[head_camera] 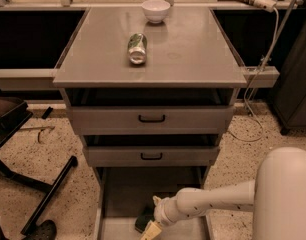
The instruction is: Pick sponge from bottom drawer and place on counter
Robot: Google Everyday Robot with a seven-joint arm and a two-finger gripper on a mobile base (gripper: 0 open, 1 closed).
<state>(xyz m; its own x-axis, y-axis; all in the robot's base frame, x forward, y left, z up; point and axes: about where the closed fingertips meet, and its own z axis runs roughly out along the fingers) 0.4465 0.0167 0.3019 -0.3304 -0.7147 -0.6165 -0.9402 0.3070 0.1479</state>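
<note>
The bottom drawer [124, 194] is pulled open below the two shallower drawers and shows its flat grey floor. The sponge [142, 219], dark green side up, lies on that floor near the bottom edge of the view. My gripper [153, 223] reaches down into the drawer from the right on its white arm [213, 200] and is right at the sponge's right side, partly covering it. I cannot tell whether it touches the sponge. The counter [193, 54] is the broad grey top of the cabinet.
A green-and-silver can [137, 48] lies on its side on the counter and a white bowl [156, 10] stands at its far edge. The two upper drawers [151, 118] with black handles are slightly open. A black chair base [43, 194] is on the floor at the left.
</note>
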